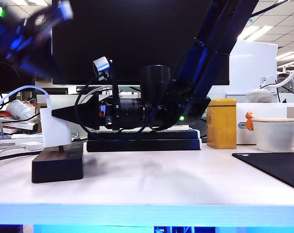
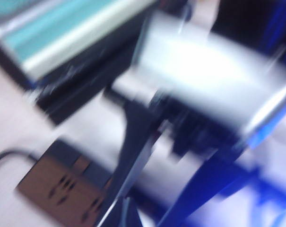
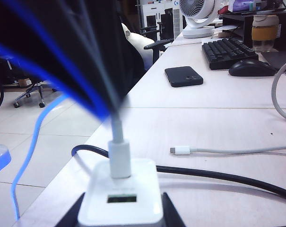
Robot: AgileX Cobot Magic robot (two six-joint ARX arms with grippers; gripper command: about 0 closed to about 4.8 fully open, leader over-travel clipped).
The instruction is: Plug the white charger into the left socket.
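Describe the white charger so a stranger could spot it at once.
Start at the black power strip on the table's left end. The white charger stands upright on top of it, held between the right gripper fingers. Unlike nearby white items, a white cable rises from its top.

**Three views, one plug in common**

The exterior camera sits low at the table edge, looking level across the pale tabletop. The right wrist camera looks along the desk from close behind the glossy white charger block, also visible outside. The left wrist camera, blurred, looks down on the matte black power strip.
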